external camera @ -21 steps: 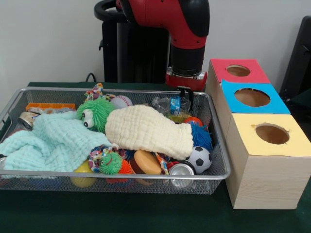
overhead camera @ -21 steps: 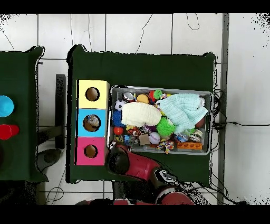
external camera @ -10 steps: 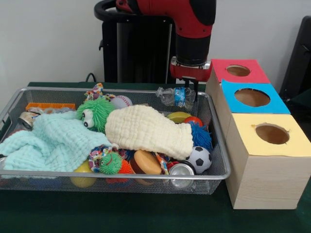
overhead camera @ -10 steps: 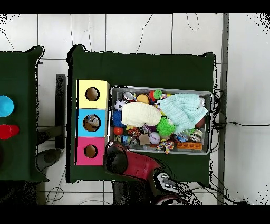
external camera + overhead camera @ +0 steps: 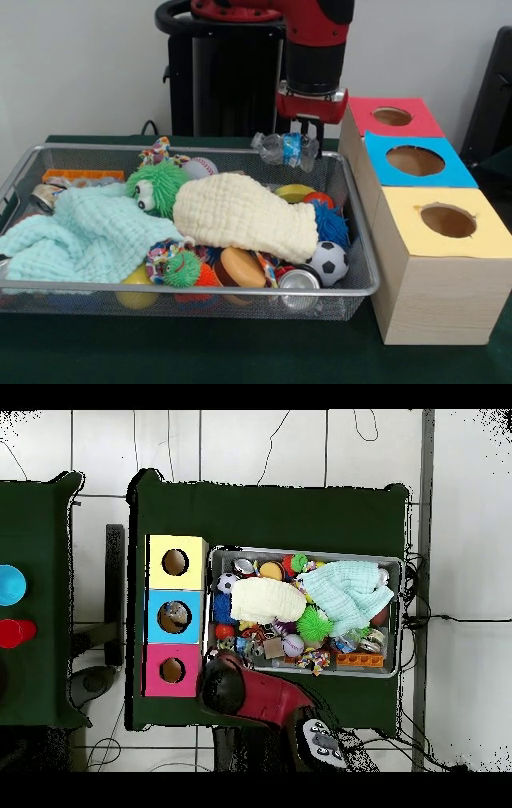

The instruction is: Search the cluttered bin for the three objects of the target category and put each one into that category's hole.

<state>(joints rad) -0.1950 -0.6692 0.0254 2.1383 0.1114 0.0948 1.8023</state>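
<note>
A crushed clear plastic bottle (image 5: 284, 150) with a blue label hangs above the far right corner of the wire mesh bin (image 5: 192, 290), with my gripper (image 5: 309, 138) shut on it. To the right stand three boxes in a row, with a red-topped hole (image 5: 392, 117), a blue-topped hole (image 5: 415, 161) and a yellow-topped hole (image 5: 448, 221). In the overhead view the red arm (image 5: 228, 687) hides the gripper but not all of the bottle, beside the red box (image 5: 172, 670) and the bin's corner (image 5: 215, 646).
The bin holds a cream cloth (image 5: 240, 212), a mint cloth (image 5: 84, 234), a green fuzzy toy (image 5: 156, 186), a baseball (image 5: 201, 166), a soccer ball (image 5: 326, 262), a drink can (image 5: 298, 280) and an orange disc (image 5: 242, 266). The boxes stand against the bin's right side.
My gripper has risen out of the bin's far right corner with the plastic bottle in it, lifting it clear of the rim.
</note>
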